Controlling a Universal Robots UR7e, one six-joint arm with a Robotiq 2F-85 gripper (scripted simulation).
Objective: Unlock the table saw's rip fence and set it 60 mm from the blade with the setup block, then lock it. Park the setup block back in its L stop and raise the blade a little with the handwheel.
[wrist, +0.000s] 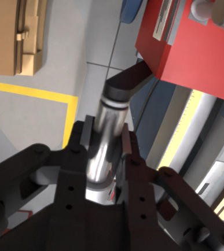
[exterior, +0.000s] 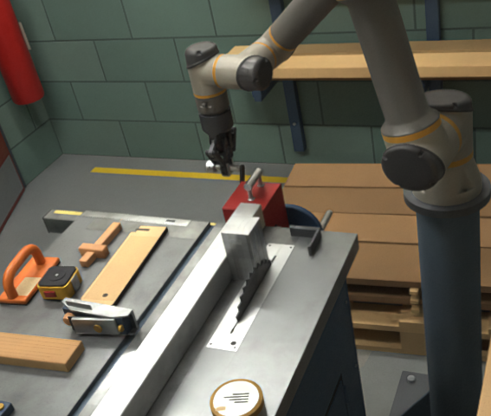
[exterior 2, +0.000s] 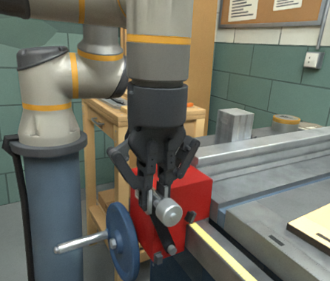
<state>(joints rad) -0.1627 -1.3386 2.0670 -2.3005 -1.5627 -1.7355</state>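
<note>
My gripper (wrist: 104,144) is closed with its fingers on either side of the shiny steel handle of the fence lock lever (exterior 2: 166,211), at the operator end of the saw in front of the red fence head (exterior 2: 185,192). The lever's dark arm (wrist: 128,79) runs from the handle back to the red head. The rip fence (exterior: 183,309) lies along the table, left of the blade (exterior: 252,289). The aluminium setup block (exterior: 243,239) stands between fence and blade. The L stop (exterior: 310,235) sits at the table's far right corner. The blue handwheel (exterior 2: 122,240) is beside the red head.
The side table on the left carries a push stick board (exterior: 122,264), a wooden cross (exterior: 98,244), an orange push block (exterior: 26,273), a tape measure (exterior: 59,282) and a plane (exterior: 98,318). My arm's pedestal (exterior: 451,304) stands right of the saw, with stacked boards (exterior: 380,233) behind.
</note>
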